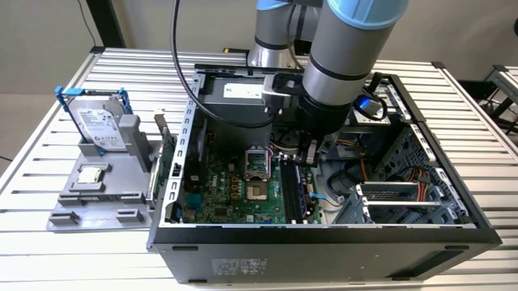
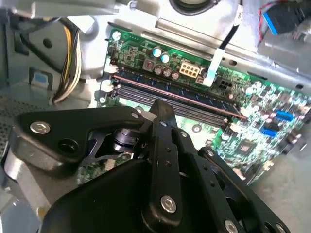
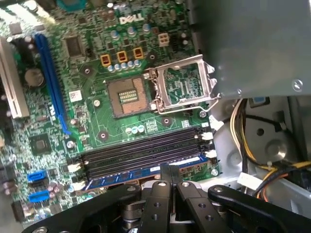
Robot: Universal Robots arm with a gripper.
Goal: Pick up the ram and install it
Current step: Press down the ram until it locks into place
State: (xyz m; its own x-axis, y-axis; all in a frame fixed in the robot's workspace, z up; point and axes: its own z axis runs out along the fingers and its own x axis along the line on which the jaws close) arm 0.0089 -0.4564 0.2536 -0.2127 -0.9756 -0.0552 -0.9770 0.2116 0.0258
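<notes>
**Tool pressed shut over the seated ram**

Tool (image 3: pixel 171 180) hangs low inside the open computer case (image 1: pixel 324 233), its two black fingers (image 3: pixel 164 194) brought together so that the tips meet, with nothing gripped between them. Directly under those tips, in the first wrist view, lies the ram (image 3: pixel 146 171), a long thin stick with blue along its edge, sitting in the outermost of the motherboard's black memory slots (image 3: pixel 146 155). The tips stand at, or just above, the stick's upper edge; whether they actually touch it cannot be told. In the second wrist view the same stick (image 2: pixel 175 94) runs just beyond the fingertip, parallel with the empty slots beside it.

Farther from the tool, past the slots, the processor socket (image 3: pixel 127 97) lies open with its metal retaining frame (image 3: pixel 182 87) swung up. The green motherboard (image 1: pixel 235 200) spreads beneath all of this. Bundled yellow and black cables (image 3: pixel 248 141) run close beside the tool, toward the case wall.

Well apart from the tool, outside the case on the slatted metal counter (image 1: pixel 48 254), a grey fixture (image 1: pixel 105 194) holds a hard drive in a blue frame (image 1: pixel 96 124), standing upright.
</notes>
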